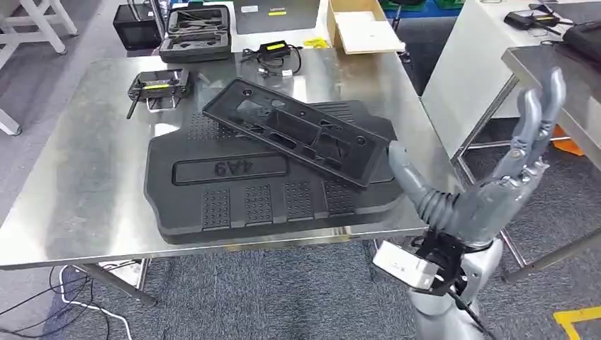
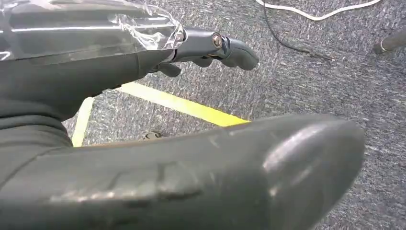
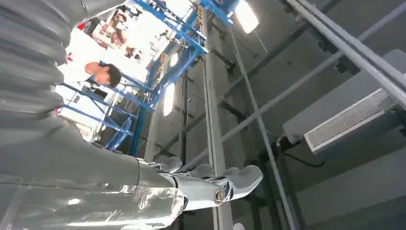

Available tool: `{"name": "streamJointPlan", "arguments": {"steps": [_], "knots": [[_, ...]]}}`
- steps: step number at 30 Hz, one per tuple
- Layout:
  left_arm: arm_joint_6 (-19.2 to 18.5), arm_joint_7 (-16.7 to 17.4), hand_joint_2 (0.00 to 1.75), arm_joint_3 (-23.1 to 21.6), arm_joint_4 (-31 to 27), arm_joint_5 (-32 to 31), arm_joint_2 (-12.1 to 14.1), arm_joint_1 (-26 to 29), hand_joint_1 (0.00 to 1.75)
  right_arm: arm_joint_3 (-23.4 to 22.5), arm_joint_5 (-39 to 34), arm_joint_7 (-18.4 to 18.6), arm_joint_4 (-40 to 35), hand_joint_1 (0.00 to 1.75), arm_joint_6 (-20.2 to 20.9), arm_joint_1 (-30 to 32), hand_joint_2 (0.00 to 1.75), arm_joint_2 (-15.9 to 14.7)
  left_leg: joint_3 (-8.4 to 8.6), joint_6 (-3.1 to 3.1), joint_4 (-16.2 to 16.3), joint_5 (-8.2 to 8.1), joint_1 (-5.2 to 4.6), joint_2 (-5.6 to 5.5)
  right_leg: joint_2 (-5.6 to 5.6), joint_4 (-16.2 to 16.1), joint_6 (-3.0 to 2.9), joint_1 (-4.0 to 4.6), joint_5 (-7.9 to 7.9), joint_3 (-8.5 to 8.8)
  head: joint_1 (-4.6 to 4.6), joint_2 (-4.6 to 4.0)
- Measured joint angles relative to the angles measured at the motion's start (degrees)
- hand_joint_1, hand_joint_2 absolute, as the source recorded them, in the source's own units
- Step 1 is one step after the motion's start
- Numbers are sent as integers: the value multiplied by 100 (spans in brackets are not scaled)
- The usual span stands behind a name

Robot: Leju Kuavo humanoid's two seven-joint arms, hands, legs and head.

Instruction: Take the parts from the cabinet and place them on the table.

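Observation:
Two black parts lie on the steel table point(image 1: 85, 184): a large ribbed panel point(image 1: 262, 191) marked 4A9, and a narrower slotted frame point(image 1: 298, 131) resting across its far right part. My right hand point(image 1: 496, 177) is raised beside the table's right front corner, fingers pointing up, close together and holding nothing; its thumb points toward the panel's edge. The right wrist view looks up past the same fingers point(image 3: 210, 187) at the ceiling. My left hand point(image 2: 210, 45) hangs over grey carpet with nothing in it, fingers extended.
A black controller point(image 1: 157, 86) sits at the table's far left. Beyond the far edge lie a black tool case point(image 1: 196, 32), a charger with cable point(image 1: 273, 57) and a cardboard box point(image 1: 361, 28). A second table point(image 1: 567, 92) stands to the right. A person point(image 3: 103, 72) is in the distance.

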Motion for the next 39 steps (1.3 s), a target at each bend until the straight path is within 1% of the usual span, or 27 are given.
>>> {"name": "streamJointPlan", "arguments": {"steps": [2,3,4,5,7,8,9,10,12,13,14,18,19,20,22,23,24,26,28,29,31,33,34,35,37,38,39], "knots": [[4,0,0,0,-2,9,0,0,0,-2,-2,0,0,0,0,-1,175,2,1,-66,-28,44,7,-1,8,-11,-55,11,46,-20,-9,0],[4,0,0,0,-2,9,0,-4,0,-2,-4,0,0,0,2,-3,175,4,-20,-99,2,10,-12,-17,-12,-72,-87,-54,112,-29,-4,0],[7,0,0,0,-2,11,0,-9,0,-2,-2,2,-2,0,2,-6,175,7,-62,-140,128,-153,0,-31,-25,-87,-110,-62,157,-54,-22,0],[7,0,0,0,-2,11,0,-9,0,-2,-2,11,-2,0,0,-6,175,15,-175,-180,431,-429,17,-32,-35,-86,-151,-64,183,-92,-81,0],[7,0,0,0,-2,15,0,-7,0,-2,0,17,-2,0,2,-5,175,20,-482,-241,1323,-943,48,-31,-54,-79,-163,-59,235,-176,-94,0],[7,0,0,0,-2,17,0,-7,0,-2,0,18,-2,0,2,-3,175,22,-571,-261,1637,-1060,55,-31,-55,-72,-152,-60,265,-221,-105,0],[7,0,0,0,-2,17,0,-6,0,-2,0,20,-2,0,2,1,175,30,-532,-271,1687,-1035,67,-29,-55,-62,-139,-65,295,-264,-107,0],[7,0,0,0,-2,20,0,-5,0,-2,0,20,-2,0,2,1,175,35,-353,-276,1458,-901,80,-29,-55,-53,-121,-71,317,-302,-107,0],[7,0,0,0,-2,17,0,-13,0,-2,0,22,-2,0,0,1,175,35,294,-281,413,-472,106,-30,-51,-8,-81,-95,348,-353,-109,0],[7,0,0,0,-2,17,0,-20,0,-2,0,28,-7,0,0,1,175,35,530,-281,-30,-423,124,-40,-53,28,-62,-96,356,-376,-114,0],[7,0,0,0,-4,22,0,-30,0,-2,0,39,-13,0,0,1,175,35,498,-229,-77,-425,64,-57,-46,60,-30,-62,360,-408,-127,0],[7,-2,0,-9,-4,52,0,-3,0,-26,2,70,-13,0,2,2,175,37,407,-15,-72,-301,54,-48,-38,45,131,-86,471,-436,-98,0],[7,-2,0,-13,-4,57,0,-18,0,-55,0,77,-13,0,0,5,175,37,368,50,-87,-243,76,-7,-36,116,157,-107,367,-475,-101,0],[11,-4,0,-13,-4,63,0,-22,0,-77,0,81,-13,0,0,3,175,37,308,98,-88,-196,70,-12,-34,316,168,-106,96,-567,-43,0],[15,-9,0,-13,-4,68,0,-18,0,-81,-2,81,-15,0,0,8,175,37,180,147,-80,-110,41,2,-31,1187,181,-103,-553,-840,20,0],[17,-9,0,-13,-4,72,0,-18,0,-81,-4,81,-15,0,0,11,175,37,117,157,-74,-68,20,8,-31,1582,183,-103,-750,-928,31,0],[17,-9,0,-13,-4,76,0,-18,0,-83,-4,81,-15,0,0,18,175,37,55,165,-67,-29,1,9,-31,1763,173,-102,-781,-913,28,0],[20,-9,0,-13,-4,79,0,-17,0,-89,-9,81,-15,0,0,24,175,37,-47,167,-48,32,-24,9,-30,1385,122,-77,-508,-541,33,0],[20,-9,0,-13,-4,83,0,-19,0,-90,-7,87,-15,0,0,21,175,37,-118,152,-28,97,-40,2,-25,323,-2,-18,-168,166,46,0],[20,-9,0,-13,-13,94,-13,-20,0,-90,0,90,-24,0,0,17,175,37,-150,130,-19,127,-66,1,-30,-63,-68,34,-238,376,46,0],[20,-9,0,-13,-18,116,-13,-20,0,-90,7,96,-39,0,0,21,175,37,-175,57,-23,212,-45,6,-21,-174,-54,53,-178,376,42,0],[20,-9,0,-13,-24,131,-13,-18,0,-90,9,98,-42,0,2,26,175,37,-181,-19,-67,309,-46,3,-23,-221,-91,53,-81,340,50,0],[20,-9,0,-13,-26,140,-13,-22,0,-90,7,98,-42,0,2,21,175,42,-210,-52,-3,210,-38,-19,-64,-285,-104,-18,11,309,37,0],[20,-9,0,-13,-26,146,-13,-19,0,-90,7,96,-39,0,2,23,175,48,-291,-97,155,-39,-43,-35,-67,-285,-136,-16,73,236,-1,0],[22,-9,0,-13,-26,166,-13,-14,0,-90,4,90,-41,0,2,27,175,61,-515,-147,881,-693,0,-34,-79,-258,-184,-17,166,78,-70,0],[20,-9,0,-13,-26,173,-13,-16,0,-90,7,87,-42,0,2,30,175,66,-598,-169,1275,-910,14,-32,-84,-238,-184,-16,214,-5,-72,0],[20,-9,0,-13,-26,177,-13,-17,0,-90,7,85,-39,0,2,33,175,68,-629,-194,1596,-962,29,-32,-87,-214,-171,-18,270,-102,-81,0]]}}
